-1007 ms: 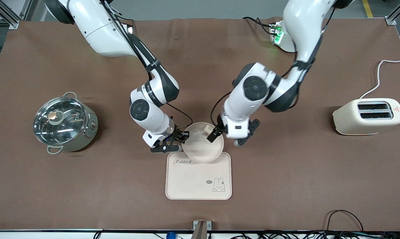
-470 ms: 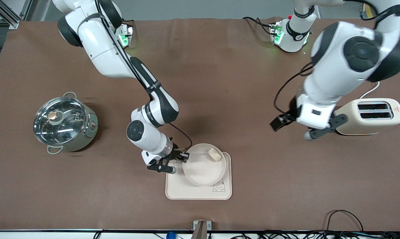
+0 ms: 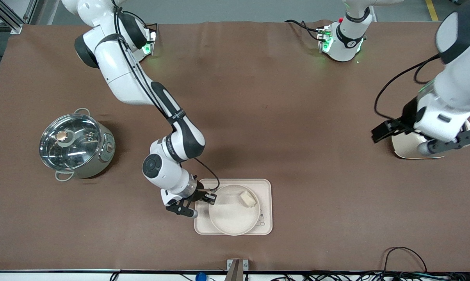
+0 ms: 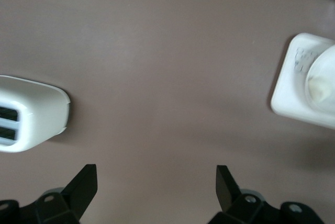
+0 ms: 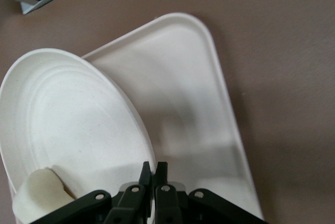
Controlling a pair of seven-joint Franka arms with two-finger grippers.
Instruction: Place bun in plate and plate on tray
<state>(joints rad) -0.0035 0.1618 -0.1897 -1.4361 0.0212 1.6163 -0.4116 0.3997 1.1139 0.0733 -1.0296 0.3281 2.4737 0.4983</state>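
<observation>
While the bun (image 3: 248,199) lies inside the plate (image 3: 227,218), close to the rim on the side toward the left arm's end of the table, the plate itself sits over the tray (image 3: 264,187), covering about half of it. In the right wrist view the bun (image 5: 39,195) shows as a pale lump at the plate's (image 5: 68,124) inner edge, and the plate looks slightly tilted, its rim raised above the tray's (image 5: 183,77) flat surface on the gripper's side; whether the rest of the plate rests on the tray cannot be told.

The right gripper (image 3: 210,196) has its fingers pinched nearly together on the plate's rim, at the edge toward the right arm's end of the table; the right wrist view shows the right gripper (image 5: 154,174) with its two fingertips (image 5: 162,169) clamped tight with the thin rim between them.

The left gripper (image 3: 383,130) hangs in the air over the toaster (image 3: 403,150) at the left arm's end of the table, well apart from the tray. Its fingers (image 4: 84,185) are spread wide with nothing between them, and in the left wrist view the toaster (image 4: 31,114) and the tray (image 4: 290,90) sit well apart on the brown table (image 4: 167,67).

A steel pot (image 3: 77,144) with a glass lid stands toward the right arm's end of the table.
</observation>
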